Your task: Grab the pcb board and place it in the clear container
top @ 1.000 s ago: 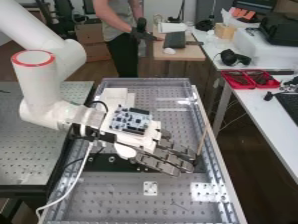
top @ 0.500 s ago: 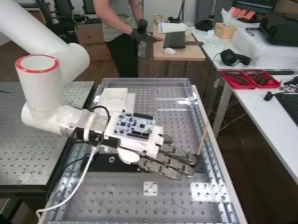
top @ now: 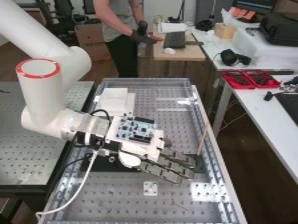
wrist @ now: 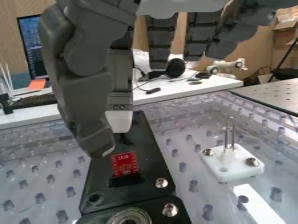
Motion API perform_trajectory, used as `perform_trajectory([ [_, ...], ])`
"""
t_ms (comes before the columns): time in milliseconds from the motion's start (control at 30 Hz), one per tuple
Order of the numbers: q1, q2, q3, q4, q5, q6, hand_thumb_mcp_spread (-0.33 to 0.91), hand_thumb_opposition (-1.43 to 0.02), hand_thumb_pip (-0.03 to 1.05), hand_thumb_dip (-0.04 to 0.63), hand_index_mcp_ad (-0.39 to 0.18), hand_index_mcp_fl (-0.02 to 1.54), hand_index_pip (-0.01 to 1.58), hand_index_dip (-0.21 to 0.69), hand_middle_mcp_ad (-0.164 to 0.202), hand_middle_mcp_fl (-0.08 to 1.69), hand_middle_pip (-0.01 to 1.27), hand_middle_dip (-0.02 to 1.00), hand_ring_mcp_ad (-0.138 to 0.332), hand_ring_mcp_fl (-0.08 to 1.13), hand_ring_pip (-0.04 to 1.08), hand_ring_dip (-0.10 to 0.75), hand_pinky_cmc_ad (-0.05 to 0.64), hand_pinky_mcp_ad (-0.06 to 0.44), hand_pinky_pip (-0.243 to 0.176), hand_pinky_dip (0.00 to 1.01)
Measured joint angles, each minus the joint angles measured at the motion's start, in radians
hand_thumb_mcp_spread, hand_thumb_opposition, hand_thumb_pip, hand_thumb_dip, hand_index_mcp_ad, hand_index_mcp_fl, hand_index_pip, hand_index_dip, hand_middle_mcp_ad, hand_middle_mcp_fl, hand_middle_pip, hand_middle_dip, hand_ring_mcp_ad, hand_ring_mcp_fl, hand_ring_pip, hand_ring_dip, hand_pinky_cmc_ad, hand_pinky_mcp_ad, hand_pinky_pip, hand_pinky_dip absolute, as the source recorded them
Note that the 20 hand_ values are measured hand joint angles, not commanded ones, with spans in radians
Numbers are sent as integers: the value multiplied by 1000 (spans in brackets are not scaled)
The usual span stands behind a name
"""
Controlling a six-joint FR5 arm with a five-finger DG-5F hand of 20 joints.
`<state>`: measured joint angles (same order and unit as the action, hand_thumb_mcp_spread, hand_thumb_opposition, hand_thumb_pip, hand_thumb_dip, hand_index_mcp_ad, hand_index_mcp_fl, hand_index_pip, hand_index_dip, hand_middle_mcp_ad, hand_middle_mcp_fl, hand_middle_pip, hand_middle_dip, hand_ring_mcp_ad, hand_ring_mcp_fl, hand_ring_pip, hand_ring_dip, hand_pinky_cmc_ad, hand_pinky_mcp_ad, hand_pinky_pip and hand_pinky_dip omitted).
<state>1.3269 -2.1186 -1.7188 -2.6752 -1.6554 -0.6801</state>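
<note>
In the high view the hand (top: 154,159) is over the middle of the bench, its fingers straight and spread toward the right rail, a blue-and-white circuit board mounted on its back. The wrist view has the hand (wrist: 86,80) with its thumb tip close beside a small red pcb board (wrist: 124,164), with no visible grip on it. That board stands on a black plate (wrist: 151,159). Behind the hand in the high view is a pale box-like block (top: 115,99); whether it is the clear container I cannot tell.
A white block (wrist: 233,162) with two upright metal pins stands beside the black plate. Metal rails edge the perforated bench (top: 126,200), and a thin wooden stick (top: 202,140) leans near the right one. Red trays (top: 249,79) sit on the side table.
The arm and hand have moved slightly toward the bench's near end, down in the high view. The fingers have stayed straight.
</note>
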Motion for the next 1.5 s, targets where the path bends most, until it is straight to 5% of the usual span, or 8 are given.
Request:
perform_trajectory([
  [533, -10, -4, -13, 18, -17, -14, 607, -836, 396, 234, -187, 258, 1295, 202, 44, 58, 138, 155, 136, 12, 93, 16, 194, 87, -75, 190],
  [1500, -24, -34, -3, 22, -26, -3, 637, -834, 396, 237, -187, 354, 1379, 201, 44, 54, 134, 157, 136, 12, 93, 16, 211, 86, -75, 190],
])
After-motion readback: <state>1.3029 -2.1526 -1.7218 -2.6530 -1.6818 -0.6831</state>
